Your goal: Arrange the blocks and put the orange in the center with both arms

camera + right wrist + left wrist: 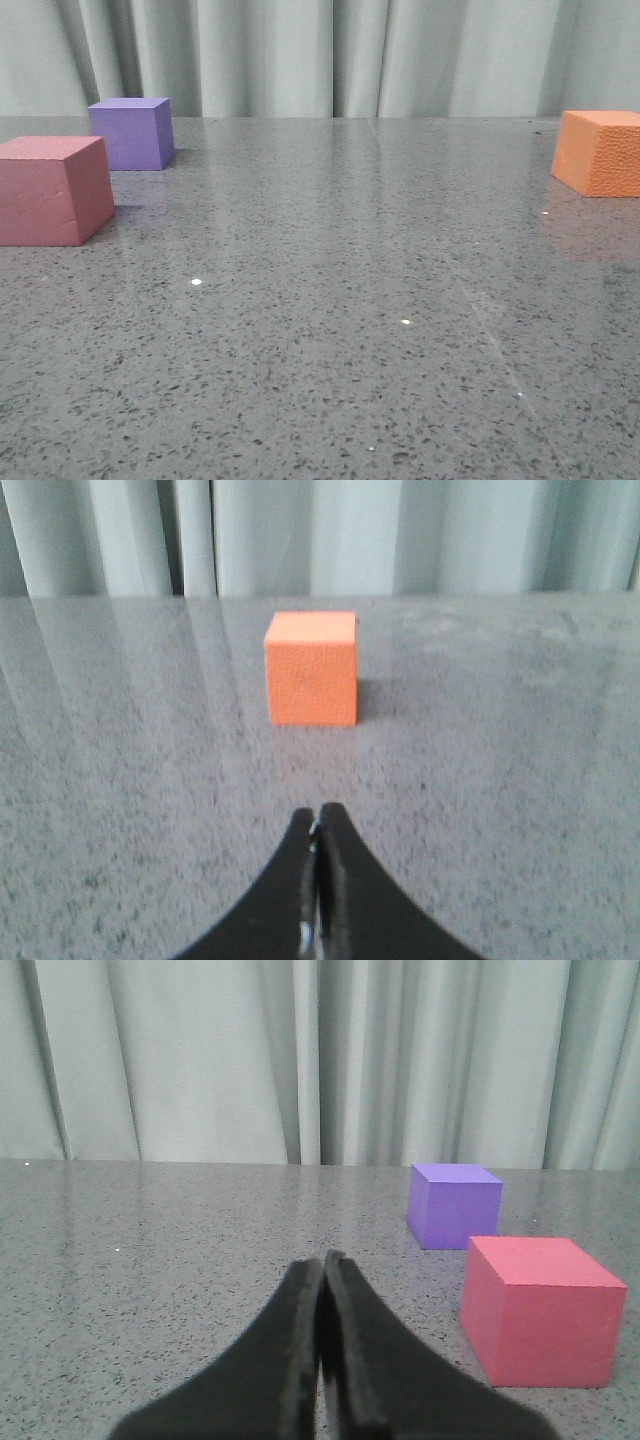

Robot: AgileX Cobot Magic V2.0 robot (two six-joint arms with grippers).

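Right wrist view: your right claw [317, 832] is clenched on nothing, orange cube [311, 668] sitting straight ahead of it. Left claw [323, 1260] is clenched empty too, with the pink-red cube [540, 1310] and purple cube [453, 1205] ahead, off to one side.

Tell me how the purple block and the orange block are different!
The purple block sits on the left side of the table, the orange block far on the right. The purple block has the pink-red block close by; the orange block stands alone. Purple looks smooth, orange grainy. Both are cubes resting flat.
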